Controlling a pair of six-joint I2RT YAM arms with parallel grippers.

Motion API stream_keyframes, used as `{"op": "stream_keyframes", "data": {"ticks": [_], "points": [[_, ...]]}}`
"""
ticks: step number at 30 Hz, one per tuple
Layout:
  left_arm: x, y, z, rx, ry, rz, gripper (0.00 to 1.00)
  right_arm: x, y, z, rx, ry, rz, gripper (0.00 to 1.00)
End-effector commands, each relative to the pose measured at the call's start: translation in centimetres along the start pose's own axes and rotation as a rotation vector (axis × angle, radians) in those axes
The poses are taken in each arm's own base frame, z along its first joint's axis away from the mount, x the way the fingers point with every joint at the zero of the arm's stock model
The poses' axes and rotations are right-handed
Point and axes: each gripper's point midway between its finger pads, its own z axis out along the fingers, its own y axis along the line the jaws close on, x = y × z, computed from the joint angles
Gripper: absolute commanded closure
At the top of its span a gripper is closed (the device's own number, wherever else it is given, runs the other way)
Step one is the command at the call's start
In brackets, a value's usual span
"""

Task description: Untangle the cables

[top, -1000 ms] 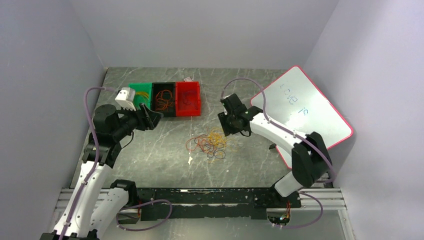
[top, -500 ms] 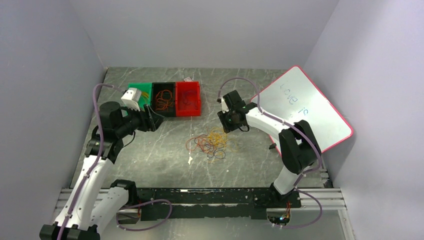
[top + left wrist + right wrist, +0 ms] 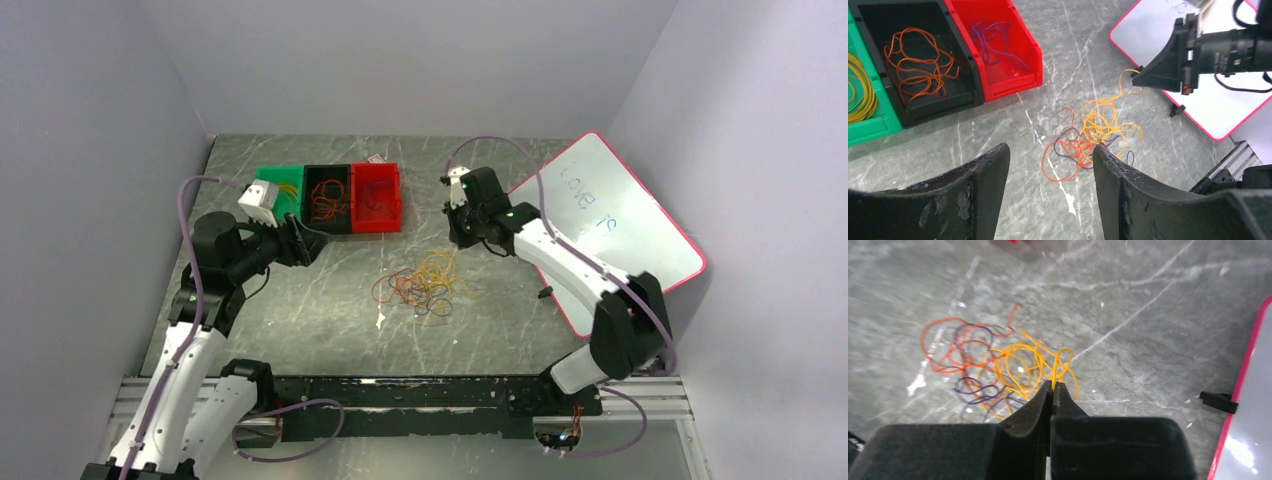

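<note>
Your right claw (image 3: 1053, 389) pinching a thin yellow wire loop (image 3: 1057, 362) at the tangled orange, yellow and dark wire heap (image 3: 420, 285), mid grey stone table (image 3: 300, 310), your left claw (image 3: 1050, 150) spread, holding nothing.

bins (image 3: 376, 226) behind, whiteboard (image 3: 610, 225) at right; cables (image 3: 425, 285) lie between.

Three bins (image 3: 376, 226) stand in a row toward the far left corner of the table (image 3: 300, 300), loose cables (image 3: 327, 200) in each, with the left gripper (image 3: 303, 238) just before the row's left end. The tangle of cables (image 3: 425, 283) lies mid-table, before and right of the bins; the right gripper (image 3: 458, 238) is over its far right side, pinching one loop (image 3: 1055, 362). The whiteboard (image 3: 610, 225) lies at the right edge.
</note>
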Motion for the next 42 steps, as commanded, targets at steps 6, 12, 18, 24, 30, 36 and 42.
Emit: {"op": "stream_keyframes", "data": {"ticks": [6,12,18,24,30,36,42], "points": [[-2.9,-3.7,0.9,0.189,-0.112,-0.005,0.32,-6.8,4.2,-9.7,-0.176,-0.247,0.044,1.0],[-3.0,-8.7,2.9,0.284,-0.144,0.051,0.31,-9.4,6.1,-14.1,-0.271,-0.337,0.089,1.0],[-1.2,-12.0,5.3,0.355,-0.141,0.076,0.32,-11.9,6.8,-17.7,-0.307,-0.429,0.128,1.0],[0.2,-13.7,6.5,0.447,-0.134,0.05,0.32,-14.0,7.1,-21.1,-0.329,-0.544,0.178,1.0],[0.8,-15.1,7.5,0.497,-0.14,0.018,0.32,-15.8,7.5,-23.9,-0.371,-0.666,0.224,1.0],[2.1,-16.2,9.3,0.525,-0.114,-0.008,0.33,-16.4,8.3,-25.0,-0.428,-0.713,0.247,1.0],[3.9,-17.0,11.4,0.537,-0.077,-0.026,0.36,-16.4,8.6,-24.9,-0.448,-0.703,0.242,1.0]]}}
